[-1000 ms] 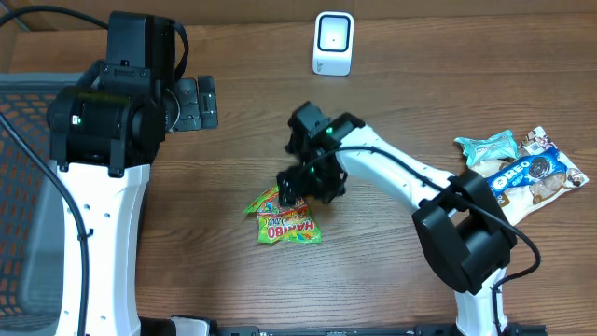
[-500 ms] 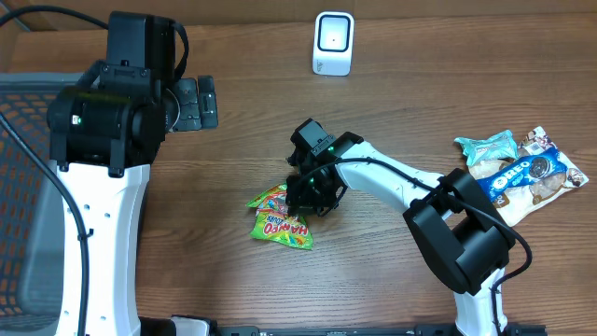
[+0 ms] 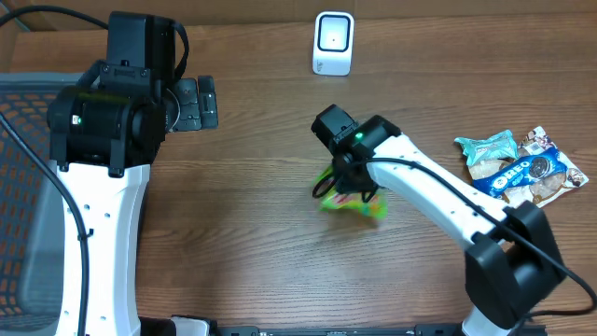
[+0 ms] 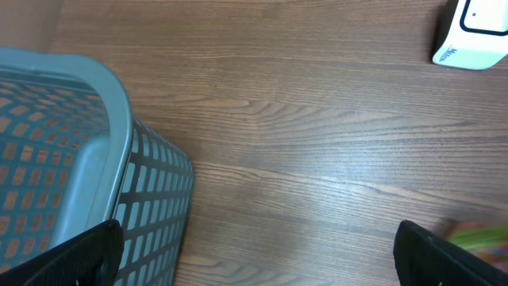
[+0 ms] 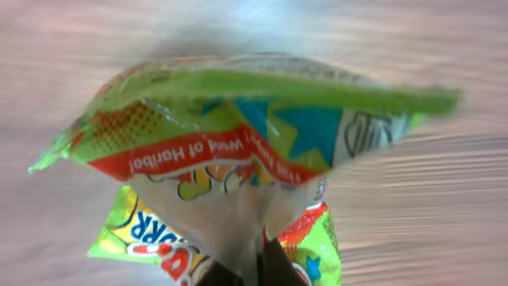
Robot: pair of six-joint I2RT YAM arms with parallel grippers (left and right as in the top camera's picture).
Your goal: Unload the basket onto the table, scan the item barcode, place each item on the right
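- The right arm has swung away from the middle of the tabletop point(image 3: 252, 280) toward the right since a second ago, and the Haribo bag point(image 3: 355, 204) has gone with it; the spot where it was lying is now bare wood.
- The right gripper point(image 3: 345, 187) is clamping shut on the Haribo bag, pinching clear film at the pack's edge between its dark fingertips point(image 5: 274, 266).
- In the right wrist view the Haribo bag point(image 5: 238, 135) is hanging spread out below the camera, green and orange with its lettering upside down. A second patch of green and yellow wrapper is showing behind it, and I cannot tell whether that is the same pack folded over.
- From overhead the bag is streaking into a green blur just under the gripper, so I cannot tell whether it is touching the tabletop.
- The white barcode scanner point(image 3: 333, 43) is standing at the far edge, well apart from the bag.
- The left gripper point(image 3: 198, 103) is hanging with its jaws spread wide and nothing between them, near the grey mesh basket point(image 4: 87, 159).
- An Oreo pack point(image 3: 528, 172) and a teal packet point(image 3: 491, 147) are lying together at the right side.
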